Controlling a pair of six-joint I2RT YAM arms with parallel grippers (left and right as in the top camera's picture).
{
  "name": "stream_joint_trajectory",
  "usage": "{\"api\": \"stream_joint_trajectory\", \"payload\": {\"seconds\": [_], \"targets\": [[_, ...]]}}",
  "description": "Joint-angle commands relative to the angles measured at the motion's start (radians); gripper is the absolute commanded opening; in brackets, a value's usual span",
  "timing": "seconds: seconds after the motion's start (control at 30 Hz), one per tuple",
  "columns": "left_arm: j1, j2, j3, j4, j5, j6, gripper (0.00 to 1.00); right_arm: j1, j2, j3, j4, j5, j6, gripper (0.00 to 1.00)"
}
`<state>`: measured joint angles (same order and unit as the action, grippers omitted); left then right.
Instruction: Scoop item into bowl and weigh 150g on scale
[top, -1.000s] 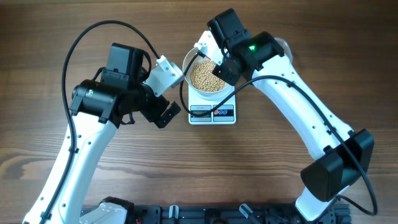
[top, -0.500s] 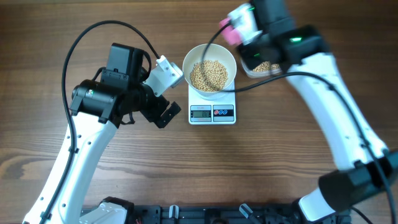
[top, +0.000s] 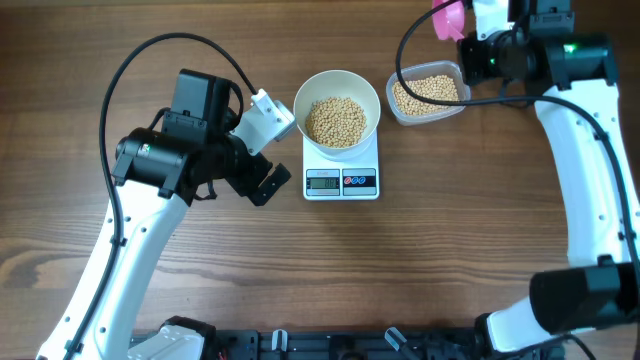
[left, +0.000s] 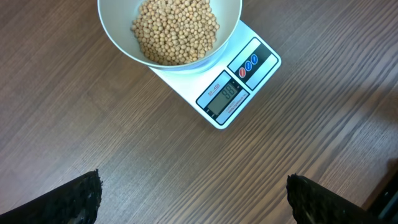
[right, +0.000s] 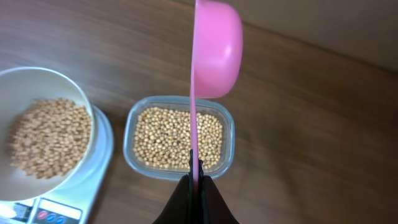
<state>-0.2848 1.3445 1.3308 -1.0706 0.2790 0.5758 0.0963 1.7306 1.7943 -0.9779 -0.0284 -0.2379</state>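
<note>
Soybeans (top: 336, 120) are heaped in the white bowl (top: 300, 100), which is seated on the digital kitchen scale (top: 341, 182) midway along the bench (top: 420, 260), towards its far edge. A second lot is held in the clear plastic tub (top: 396, 104) just right of the bowl. The display figure cannot be read with certainty.

The chief risk is judged to be an overshoot: if a full scoop is tipped in at once, the target may be passed and beans would have to be taken out again. Beans may also be scattered over the bench in transit, since the pink scoop (right: 216, 46) is pinched only by its thin handle and could be twisted in the grip. The light tub could be pushed along if its wall is caught on the dip, and the bowl could be knocked off centre by a low pass.

The right end effector (right: 196, 186) is clamped fully on the scoop handle, by the far edge, right of centre. Whether the scoop is loaded cannot be told. The tub's beans are found below and just ahead of it, the bowl's well off to its left. The left end effector (left: 196, 208) is spread wide with nothing held, above bare bench, with bowl and scale near on its right.
</note>
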Motion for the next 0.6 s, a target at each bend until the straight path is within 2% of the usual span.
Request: {"api": "stream_joint_trajectory", "payload": {"seconds": [0.0, 0.37, 0.57], "targets": [[0.001, -0.013, -0.002, 0.000, 0.008, 0.023, 1.00, 0.002, 0.082, -0.003, -0.009, 0.029, -0.023, 0.04], [0.001, -0.013, -0.002, 0.000, 0.008, 0.023, 1.00, 0.002, 0.121, -0.003, -0.150, 0.060, -0.050, 0.04], [0.001, -0.013, -0.002, 0.000, 0.008, 0.022, 1.00, 0.002, 0.125, -0.051, -0.126, 0.082, -0.050, 0.04]]}}
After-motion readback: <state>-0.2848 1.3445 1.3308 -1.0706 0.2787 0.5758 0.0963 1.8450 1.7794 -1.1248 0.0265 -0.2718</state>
